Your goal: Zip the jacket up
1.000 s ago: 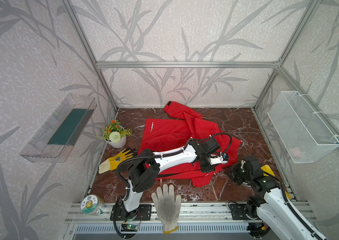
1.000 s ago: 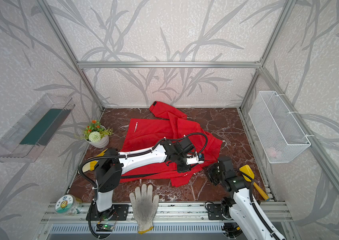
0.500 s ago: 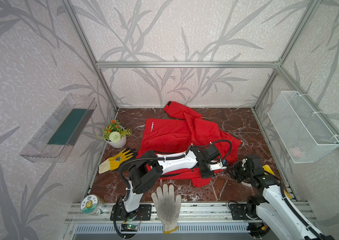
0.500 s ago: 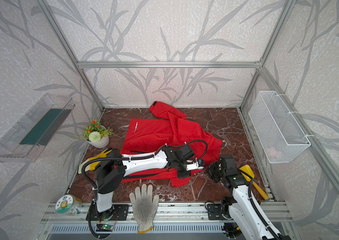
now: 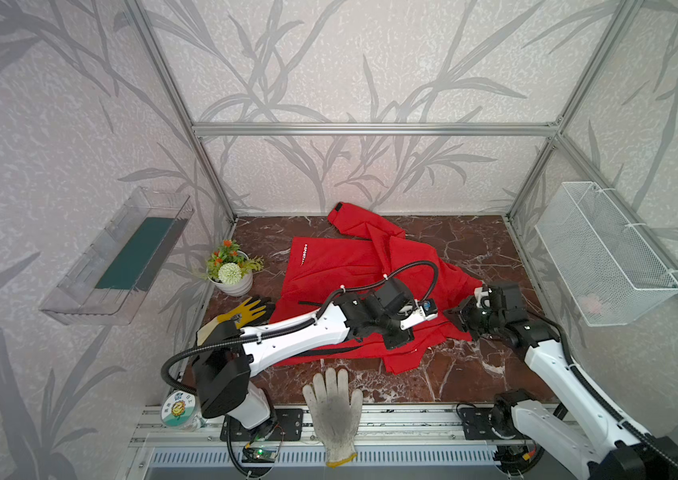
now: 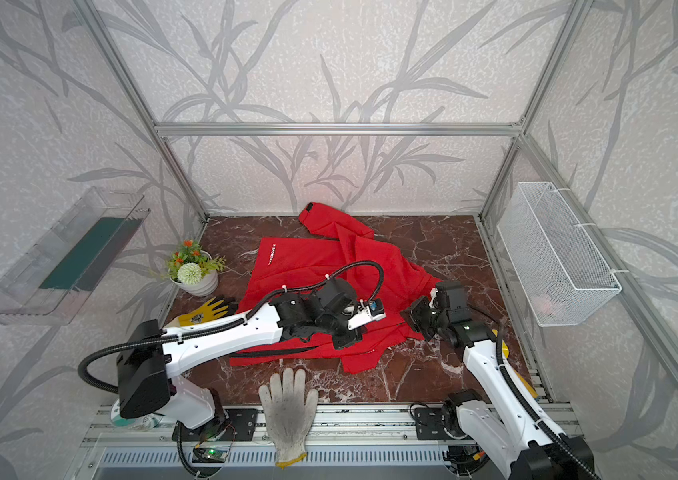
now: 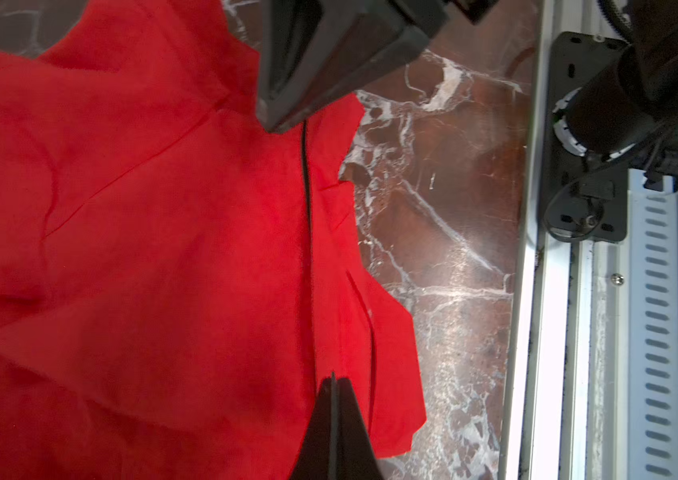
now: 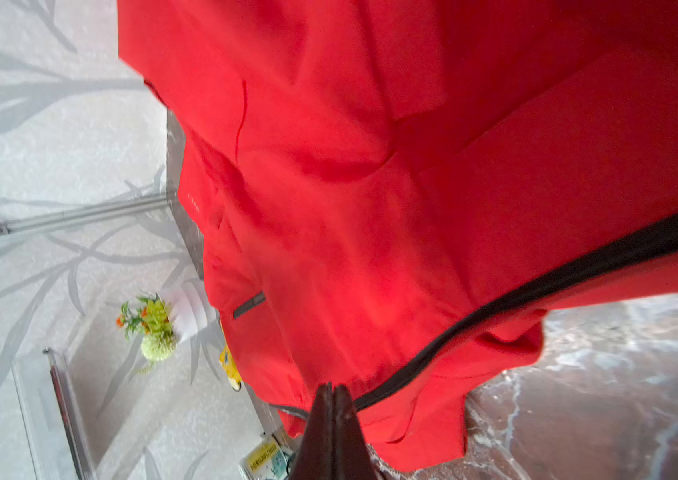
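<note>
- The jacket (image 5: 341, 266) is spread mid-table on the marble table (image 5: 474, 241).
- The left gripper (image 7: 333, 380) is clamped tight on the jacket beside the zipper (image 7: 307, 208).
- The right gripper (image 8: 331, 390) is pinched closed on the jacket at the zipper's end.

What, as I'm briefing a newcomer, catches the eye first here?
The bright red jacket sprawled across the dark marble table. Both arms meet at its front right, where the left gripper and right gripper are shut on its black zipper. A white glove lies at the front edge.
</note>
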Robot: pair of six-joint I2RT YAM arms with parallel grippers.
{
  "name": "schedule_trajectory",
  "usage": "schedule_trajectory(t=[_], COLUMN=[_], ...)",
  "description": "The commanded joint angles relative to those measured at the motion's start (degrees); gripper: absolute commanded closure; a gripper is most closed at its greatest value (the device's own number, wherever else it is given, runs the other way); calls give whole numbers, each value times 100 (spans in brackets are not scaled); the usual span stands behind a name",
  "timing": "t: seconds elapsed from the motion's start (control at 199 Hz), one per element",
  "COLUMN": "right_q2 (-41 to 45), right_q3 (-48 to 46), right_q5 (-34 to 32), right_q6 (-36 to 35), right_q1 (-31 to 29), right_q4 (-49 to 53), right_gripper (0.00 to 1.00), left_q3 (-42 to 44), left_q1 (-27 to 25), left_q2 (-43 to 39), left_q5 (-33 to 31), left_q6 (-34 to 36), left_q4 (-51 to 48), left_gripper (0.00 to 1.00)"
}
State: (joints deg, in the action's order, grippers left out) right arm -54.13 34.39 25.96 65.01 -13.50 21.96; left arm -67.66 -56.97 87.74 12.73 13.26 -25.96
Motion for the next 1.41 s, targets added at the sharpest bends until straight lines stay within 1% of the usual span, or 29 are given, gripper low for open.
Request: schedule_trajectory(t=[0.0,0.075,0.146,0.312,0.477,0.553,0.759,1.081,1.307,1.402], right_q2=[-526,-1036,-1375,-1677,-1523,-1393,-1258,-1102,-929,-1019], right_q3=[108,176,331,470,230,80,-177,-422,-817,-974], right_q5=[83,240,262,214,173,148,104,-3,-69,-94], right_q6=[-2,81,23,-73,-7,31,86,120,274,308], right_q1=[-483,-729,-887,-962,-965,-971,-970,-968,-970,-967], right_q4=[-436,-782,-822,-596,-517,-525,-482,-376,-640,-912], right_gripper=[100,100,100,100,100,100,100,100,100,100], left_q3=[320,424,528,690,737,726,510,403,458,574], left_q1=[389,555,651,765,768,762,742,580,381,273], left_q2=[-192,-336,-438,-537,-533,-487,-255,-34,-5,-42], left_q5=[-204,-304,-364,-407,-356,-212,-29,155,286,327], left_q6=[-250,-228,-234,-245,-331,-196,-139,-287,-393,-333], left_q4=[-122,-217,-229,-283,-250,-235,-428,-339,-306,-233], left_gripper=[100,100,100,100,100,100,100,100,100,100])
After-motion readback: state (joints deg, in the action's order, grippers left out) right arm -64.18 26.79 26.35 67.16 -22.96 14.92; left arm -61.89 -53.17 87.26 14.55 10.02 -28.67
